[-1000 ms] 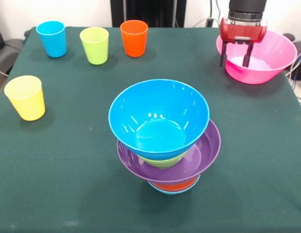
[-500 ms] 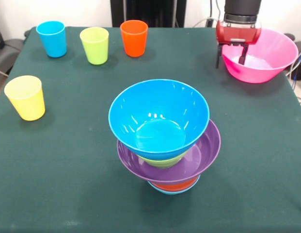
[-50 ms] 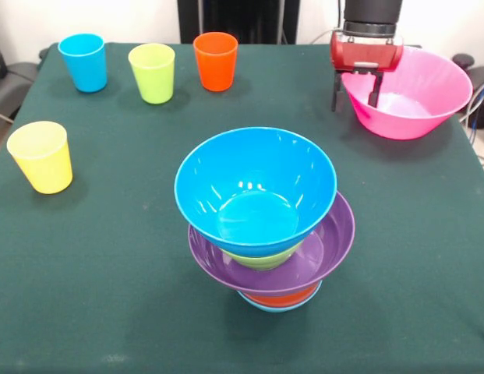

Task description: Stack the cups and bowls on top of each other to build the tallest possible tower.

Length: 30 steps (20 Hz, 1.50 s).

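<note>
The tower stands at the table's middle front: a deep blue bowl (image 3: pixel 256 191) on top, a small green bowl (image 3: pixel 265 259) under it, then the wide purple bowl (image 3: pixel 331 245), an orange bowl (image 3: pixel 282 297) and a light-blue bowl (image 3: pixel 266 305) lowest. At the far right, my gripper (image 3: pixel 355 100) stands open astride the left rim of the large pink bowl (image 3: pixel 417 97), with one finger outside the wall and one inside. Blue (image 3: pixel 83 62), lime green (image 3: pixel 152 72) and orange (image 3: pixel 215 61) cups line the far edge. A yellow cup (image 3: pixel 40 156) stands at the left.
The green tablecloth (image 3: pixel 109 265) covers the whole table. Its far edge runs just behind the cups and the pink bowl. Cables hang past the table's right edge (image 3: pixel 479 101).
My gripper has slid left along the far edge, and the pink bowl has shifted a little left with it. The tower and cups have not moved.
</note>
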Tool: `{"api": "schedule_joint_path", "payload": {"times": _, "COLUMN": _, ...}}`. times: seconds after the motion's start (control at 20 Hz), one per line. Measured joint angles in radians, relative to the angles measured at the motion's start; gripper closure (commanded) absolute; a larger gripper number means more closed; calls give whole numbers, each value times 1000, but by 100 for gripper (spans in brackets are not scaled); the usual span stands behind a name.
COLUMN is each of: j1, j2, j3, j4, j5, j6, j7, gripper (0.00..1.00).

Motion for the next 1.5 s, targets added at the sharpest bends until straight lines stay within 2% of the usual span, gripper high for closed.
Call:
{"api": "schedule_joint_path", "payload": {"times": 0.75, "j1": 3, "j2": 17, "j3": -46, "j4": 7, "j5": 0, "j6": -48, "j7": 0, "gripper": 0}}
{"api": "schedule_joint_path", "payload": {"times": 1.5, "j1": 8, "j2": 39, "j3": -65, "j4": 7, "j5": 1, "j6": -49, "j7": 0, "gripper": 0}}
